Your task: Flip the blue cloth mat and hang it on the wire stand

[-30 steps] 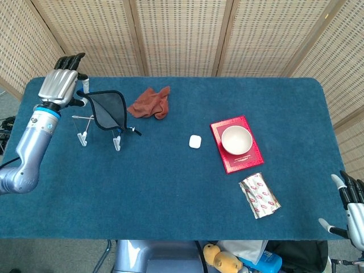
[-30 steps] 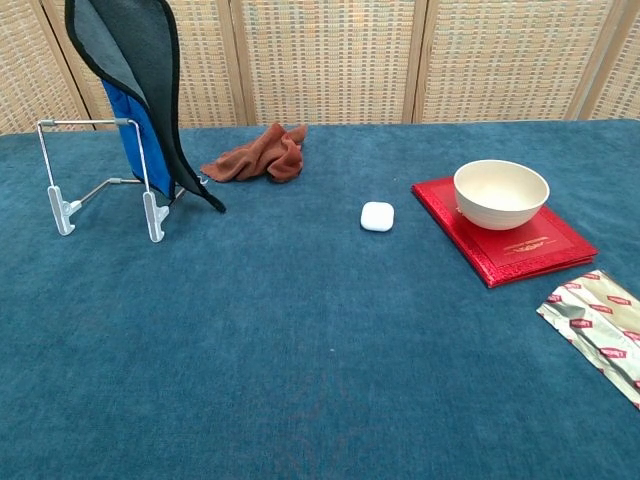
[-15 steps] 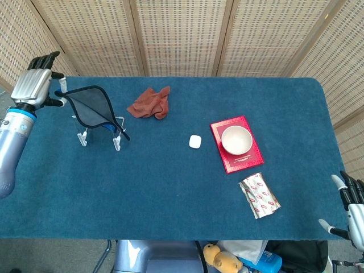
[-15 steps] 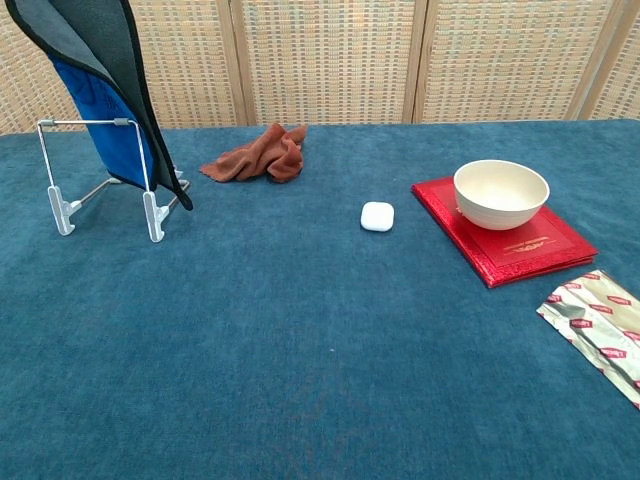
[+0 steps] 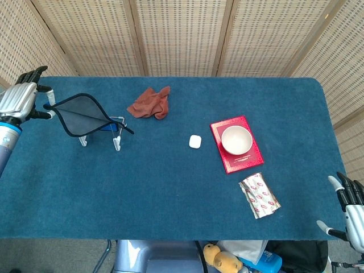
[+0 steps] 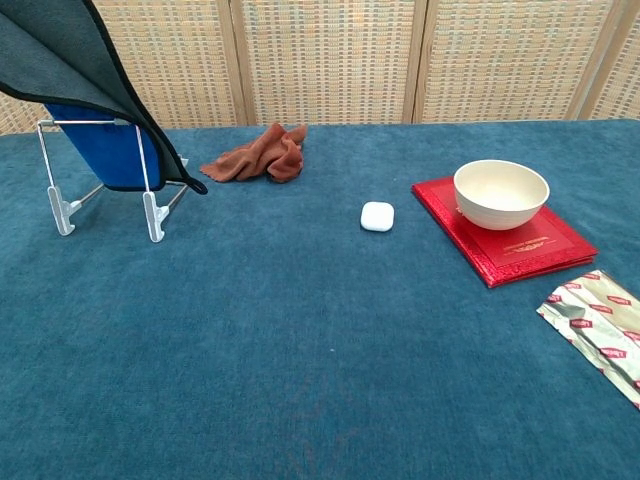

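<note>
The cloth mat shows its grey side with a black border on top and its blue side underneath. It is stretched over the wire stand, which stands at the table's left. My left hand grips the mat's far left corner, at the table's left edge, holding it raised. My right hand hangs off the table's near right corner, fingers apart, holding nothing. Neither hand shows in the chest view.
A crumpled rust-red cloth lies behind the stand. A small white case sits mid-table. A white bowl rests on a red book. A silver foil packet lies near the front right.
My left hand has drawn the mat's corner leftward, so the mat went from hanging steeply to spreading flatter over the stand. The right hand has barely moved.
</note>
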